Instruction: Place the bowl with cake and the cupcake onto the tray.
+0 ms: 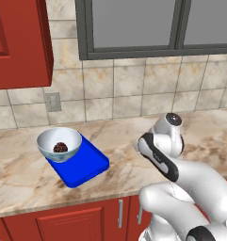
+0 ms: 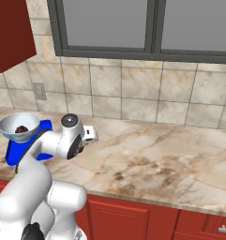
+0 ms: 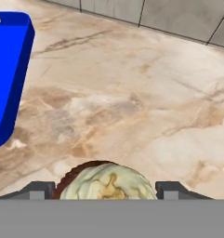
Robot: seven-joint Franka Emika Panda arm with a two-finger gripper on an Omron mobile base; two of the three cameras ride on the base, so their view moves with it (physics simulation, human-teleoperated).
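The round white bowl (image 1: 46, 140) sits on the far end of the bright blue tray (image 1: 89, 165), with the dark maroon cake (image 1: 60, 148) inside it. From the right base view the bowl (image 2: 11, 123), the cake (image 2: 22, 128) and the tray (image 2: 13, 151) lie at the left. My gripper (image 3: 106, 188) is to the right of the tray (image 3: 11, 69), above the marble counter. It is shut on the cupcake (image 3: 106, 182), whose tan top and dark wrapper fill the space between the fingertips (image 3: 39, 189). The cupcake (image 2: 79, 151) shows dark under the hand in the right base view.
A red wall cabinet (image 1: 20, 42) hangs above the tray's left. A wall outlet (image 1: 53, 101) and a window (image 1: 133, 28) are on the tiled back wall. The marble counter (image 2: 156, 154) stretches to the right, and its front edge runs over red cabinet doors (image 1: 77, 219).
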